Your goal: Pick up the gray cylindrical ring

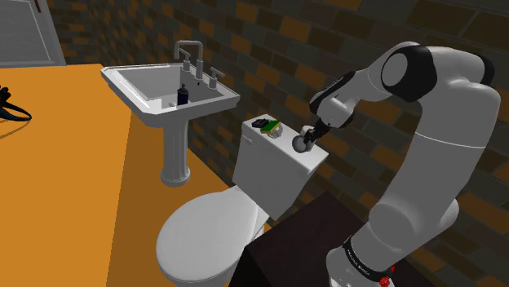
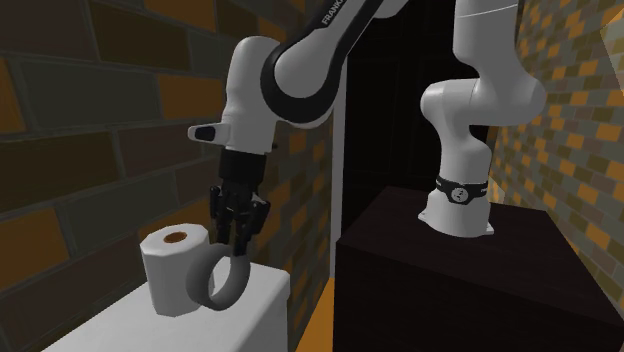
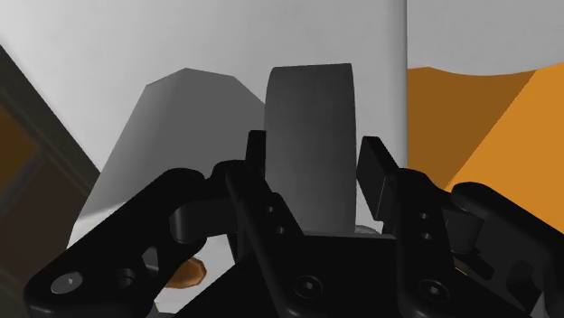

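Two black fingers of the gripper pinch the gray ring, one on each side of its band, so you have a hold on it. Ring stands on edge over the white toilet tank lid, at the end nearest the arm. You cannot tell whether its underside touches the lid or hangs just clear.

Handling, judged by looks: rigid, smooth, light, thick-walled, not fragile. Smooth sides could slip, and a round thing pinched at twelve o'clock may swing. Best grip is the top of the band, centred, then a straight lift up.

In the second exterior view a white paper roll stands at nine o'clock of the ring, touching or just beside it, so don't drag sideways into it. In the shoulder view a small green and black item lies on the lid at ten o'clock of the ring, apart from it. Farther off at ten o'clock: white pedestal sink with a dark bottle, brick wall behind.
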{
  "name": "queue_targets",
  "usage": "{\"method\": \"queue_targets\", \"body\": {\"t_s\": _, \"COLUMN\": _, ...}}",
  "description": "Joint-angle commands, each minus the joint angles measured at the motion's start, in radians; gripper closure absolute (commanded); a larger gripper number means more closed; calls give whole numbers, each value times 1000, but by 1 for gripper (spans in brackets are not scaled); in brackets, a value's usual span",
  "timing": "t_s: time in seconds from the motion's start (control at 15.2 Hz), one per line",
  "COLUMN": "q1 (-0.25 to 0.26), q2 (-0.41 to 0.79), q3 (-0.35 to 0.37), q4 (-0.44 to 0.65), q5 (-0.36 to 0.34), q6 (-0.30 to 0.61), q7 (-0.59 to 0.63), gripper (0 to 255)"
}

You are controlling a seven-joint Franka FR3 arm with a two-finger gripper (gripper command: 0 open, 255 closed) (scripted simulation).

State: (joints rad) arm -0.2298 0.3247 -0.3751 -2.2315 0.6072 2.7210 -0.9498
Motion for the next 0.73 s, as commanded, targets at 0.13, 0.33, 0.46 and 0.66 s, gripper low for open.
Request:
{"method": "queue_targets", "body": {"t_s": 0.13, "q1": 26, "q2": -48, "q3": -35, "q4": -5, "q5": -62, "q6": -36, "q7": 52, "gripper": 255}}
{"method": "queue_targets", "body": {"t_s": 0.33, "q1": 42, "q2": -82, "q3": -57, "q4": -5, "q5": -108, "q6": -63, "q7": 89, "gripper": 255}}
{"method": "queue_targets", "body": {"t_s": 0.46, "q1": 51, "q2": -104, "q3": -70, "q4": -4, "q5": -137, "q6": -82, "q7": 114, "gripper": 255}}
{"method": "queue_targets", "body": {"t_s": 0.66, "q1": 59, "q2": -127, "q3": -83, "q4": -2, "q5": -169, "q6": -103, "q7": 139, "gripper": 255}}
